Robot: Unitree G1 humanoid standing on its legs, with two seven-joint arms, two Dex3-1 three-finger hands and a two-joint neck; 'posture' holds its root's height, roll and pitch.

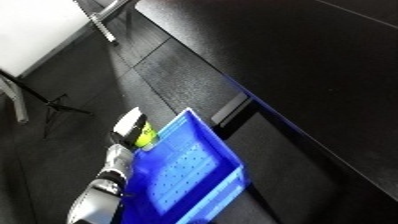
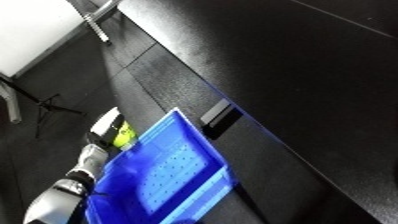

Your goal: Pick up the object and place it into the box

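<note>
A dark worktop (image 1: 320, 70) fills the upper right of the view and runs diagonally, its edge catching a thin blue reflection. Beneath it lies a black textured floor (image 1: 178, 75) divided by seams into panels. A white panel (image 1: 35, 30) occupies the upper left corner. Thin metal legs (image 1: 102, 25) stand near it, and a grey tube (image 1: 13, 102) stands at the left edge.

A yellow-green object (image 1: 146, 136) sits clasped in the left robot hand (image 1: 130, 129), just beside the outer rim of the tilted blue perforated bin (image 1: 191, 170).
</note>
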